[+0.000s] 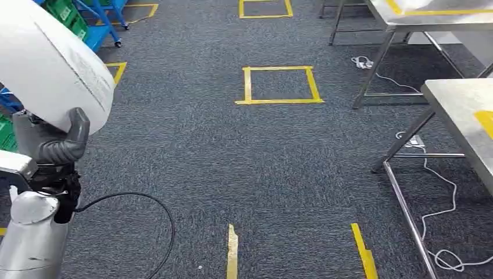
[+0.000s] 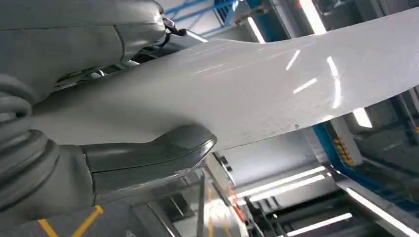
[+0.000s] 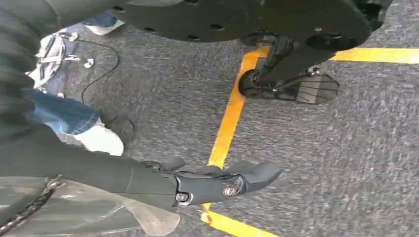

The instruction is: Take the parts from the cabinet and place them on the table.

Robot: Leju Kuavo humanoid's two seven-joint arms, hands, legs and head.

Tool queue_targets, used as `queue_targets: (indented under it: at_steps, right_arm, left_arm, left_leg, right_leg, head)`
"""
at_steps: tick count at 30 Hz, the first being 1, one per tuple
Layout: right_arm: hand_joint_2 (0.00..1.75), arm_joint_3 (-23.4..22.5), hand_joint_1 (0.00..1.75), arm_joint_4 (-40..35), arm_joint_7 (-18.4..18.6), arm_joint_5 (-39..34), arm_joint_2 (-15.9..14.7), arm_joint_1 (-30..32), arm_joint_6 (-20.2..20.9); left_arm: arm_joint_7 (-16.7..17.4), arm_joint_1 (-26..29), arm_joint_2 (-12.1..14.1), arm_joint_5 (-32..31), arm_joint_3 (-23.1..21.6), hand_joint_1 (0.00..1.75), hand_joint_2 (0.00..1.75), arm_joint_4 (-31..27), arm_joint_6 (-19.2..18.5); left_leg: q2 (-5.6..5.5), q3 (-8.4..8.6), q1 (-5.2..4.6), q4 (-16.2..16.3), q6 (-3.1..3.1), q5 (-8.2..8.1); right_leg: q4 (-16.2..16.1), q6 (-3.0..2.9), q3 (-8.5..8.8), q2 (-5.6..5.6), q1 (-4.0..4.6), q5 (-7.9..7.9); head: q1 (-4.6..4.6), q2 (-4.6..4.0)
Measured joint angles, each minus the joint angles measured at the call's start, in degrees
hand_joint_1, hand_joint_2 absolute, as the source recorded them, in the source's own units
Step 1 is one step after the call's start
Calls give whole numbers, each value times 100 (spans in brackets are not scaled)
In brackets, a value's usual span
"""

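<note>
one part in hand: left robot hand is clamped on a large white curved panel, thumb pressed across its lower edge, the panel held up near the robot's left side, off the floor. right robot hand hangs low over the carpet, fingers extended and apart, holding nothing.

step judged: carry toward the steel bench at right, panel not yet over it. advice: keep the clamp firm, turn slowly, bring the panel flat over the near corner of the bench before releasing; mind the white cable trailing by the bench legs.

materials: panel looks like smooth, glossy sheet plastic, bowed, reflecting ceiling lights in the left wrist view; likely slippery and prone to flex. carpet is coarse dark grey pile with yellow tape squares. bench top is brushed metal.
</note>
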Motion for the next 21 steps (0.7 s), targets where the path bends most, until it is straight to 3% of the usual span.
queue_targets:
  at_steps: [1,2,3,6,7,9,10,12,13,14,15,17,18,19,21]
  right_arm:
    - [175,0,0,0,0,0,0,-1,0]
    - [175,0,0,0,-2,2,2,-4,0]
    - [175,0,0,0,0,2,7,-12,2]
    - [175,0,0,0,0,2,7,0,4]
    - [175,0,0,0,9,7,7,16,13]
    - [175,0,0,0,15,11,7,14,11]
    - [175,0,0,0,15,9,7,2,11]
    - [175,0,0,0,13,0,7,-11,9]
    - [175,-2,0,0,13,-5,7,-12,2]
    - [175,-2,0,0,13,0,7,-12,2]
    - [175,-2,0,0,18,2,7,-9,4]
    - [175,-4,0,0,15,4,7,0,2]
    - [175,-4,0,0,15,7,7,-12,2]
    - [175,-4,0,0,11,7,7,-23,2]
    - [175,-4,0,0,13,7,7,-9,2]
  left_arm:
    - [0,-3,0,0,0,175,175,0,-7]
    - [0,-7,2,0,0,175,175,2,-9]
    - [0,-9,2,0,2,175,175,2,-9]
    - [0,-17,2,2,0,175,175,2,-31]
    - [0,-22,0,4,0,175,175,2,-37]
    - [4,-34,-15,7,0,175,175,2,-46]
    - [4,-34,-4,9,4,175,175,2,-46]
    - [7,-13,-9,15,4,175,175,7,-44]
    - [7,-10,-9,15,2,175,175,11,-46]
    - [7,-8,-9,15,2,175,175,18,-46]
    - [7,-9,-9,15,2,175,175,22,-46]
    - [7,-11,-9,13,2,175,175,22,-46]
    - [7,-13,-9,13,2,175,175,22,-46]
    - [9,-20,-2,15,2,175,175,22,-46]
    - [9,-19,-2,13,0,175,175,22,-46]
  left_leg:
    - [-40,198,6,-423,16,236]
    - [-211,436,22,-954,33,492]
    - [-381,515,24,-1111,40,421]
    - [-288,497,-9,-1225,61,403]
    - [-235,512,0,-1278,106,434]
    - [-114,531,24,-1329,171,473]
    - [-69,522,15,-1326,194,472]
    - [70,507,-11,-1323,210,472]
    - [128,505,-18,-1320,212,471]
    - [177,506,-21,-1320,212,470]
    - [223,507,-24,-1318,211,470]
    - [297,516,-26,-1305,192,456]
    - [333,510,-46,-1295,173,447]
    - [365,478,-89,-1242,145,432]
    - [444,487,-89,-1258,119,447]
  right_leg:
    - [2,8,7,46,-2,5]
    - [2,17,3,98,-6,9]
    - [10,54,-29,133,8,24]
    - [1,167,-137,258,-38,98]
    - [-12,207,-142,302,-28,114]
    - [250,217,-306,-49,3,-119]
    - [601,230,-460,-142,-1,-310]
    - [1539,250,-885,-217,-9,-694]
    - [1746,261,-967,-229,-8,-726]
    - [1668,263,-909,-238,-10,-632]
    - [1345,258,-722,-257,-10,-437]
    - [340,228,-154,-416,-7,-22]
    - [62,218,-16,-642,34,-118]
    - [2,154,33,-616,42,-77]
    - [20,123,4,-524,60,-69]
  head:
    - [0,0]
    - [-2,0]
    - [11,0]
    - [2,0]
    - [11,0]
    - [34,0]
    - [46,0]
    - [37,0]
    - [39,0]
    - [37,0]
    - [39,0]
    - [42,0]
    - [41,0]
    - [20,0]
    - [28,0]
